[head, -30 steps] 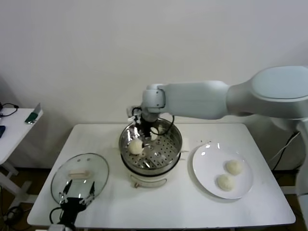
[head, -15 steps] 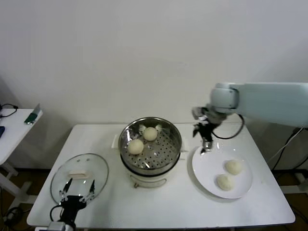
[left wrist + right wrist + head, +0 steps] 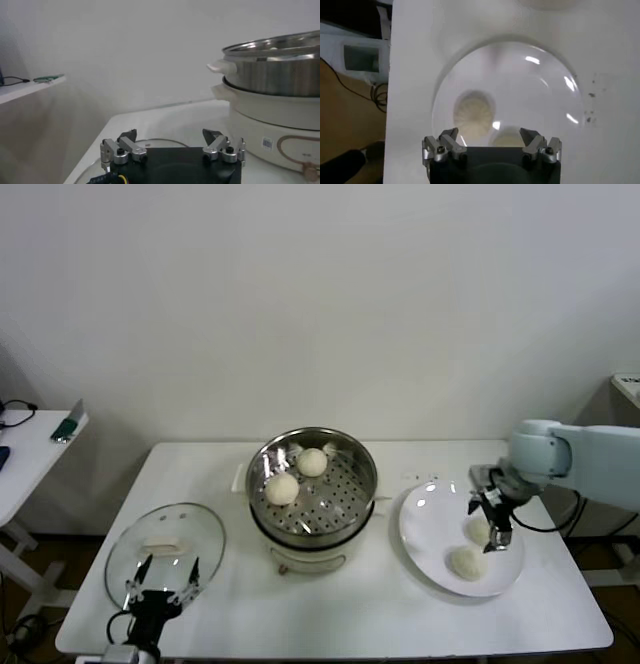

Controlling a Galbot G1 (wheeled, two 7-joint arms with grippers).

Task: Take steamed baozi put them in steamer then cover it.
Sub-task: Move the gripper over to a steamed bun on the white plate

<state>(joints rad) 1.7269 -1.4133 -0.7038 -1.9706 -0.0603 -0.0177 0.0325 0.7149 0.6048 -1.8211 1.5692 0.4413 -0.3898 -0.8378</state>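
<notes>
The steel steamer (image 3: 345,502) stands mid-table on its white pot base (image 3: 300,559), with two steamed baozi (image 3: 283,488) (image 3: 312,462) inside. On the white plate (image 3: 430,524) at the right lie two more baozi (image 3: 477,530) (image 3: 467,562). Just above the farther one hangs my right gripper (image 3: 497,534), open and holding nothing. The right wrist view shows both plate baozi (image 3: 474,111) (image 3: 507,137) below the open jaws of the right gripper (image 3: 490,136). The glass cover (image 3: 165,549) lies flat at the front left. My left gripper (image 3: 160,584) is parked open over its near rim.
A side table (image 3: 30,449) with a green object and cables stands off to the left. In the left wrist view the steamer (image 3: 280,70) rises on its pot base (image 3: 270,115) beyond the left gripper (image 3: 170,137). The wall runs behind the table.
My right arm has swung from inside the steamer over to the plate, leaving a second baozi in the steamer. The left arm has not moved.
</notes>
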